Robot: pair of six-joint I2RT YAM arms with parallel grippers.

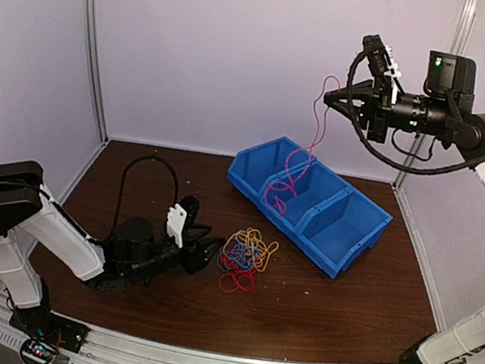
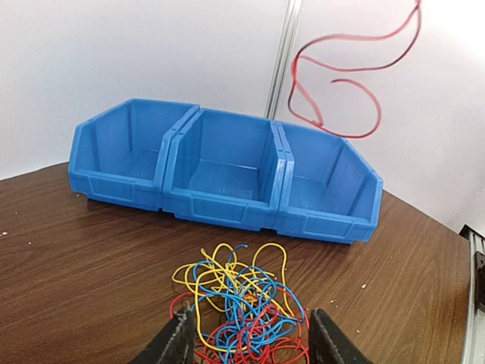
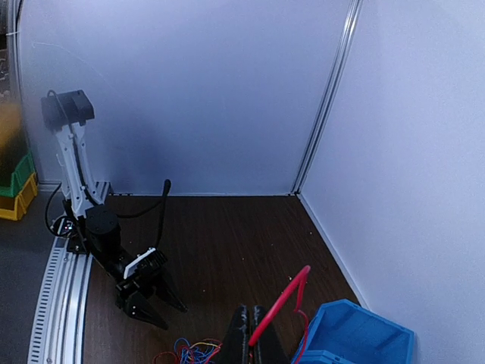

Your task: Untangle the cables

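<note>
A tangled bunch of red, yellow and blue cables [image 1: 244,258] lies on the brown table in front of the blue bin. In the left wrist view the bunch [image 2: 242,299] sits between my left gripper's open fingers. The left gripper [image 1: 210,253] [image 2: 248,343] is low at the bunch's left side, with nothing held. My right gripper [image 1: 329,94] [image 3: 253,322] is high above the bin, shut on one red cable [image 1: 308,146] [image 3: 282,309]. That cable hangs down, and its lower end hangs in the air. It also shows in the left wrist view [image 2: 341,83].
A blue bin with three compartments [image 1: 358,242] [image 2: 227,205] stands at an angle behind the bunch; its corner shows in the right wrist view [image 3: 356,334]. White walls and metal posts enclose the table. The left arm [image 3: 114,243] lies low at the left.
</note>
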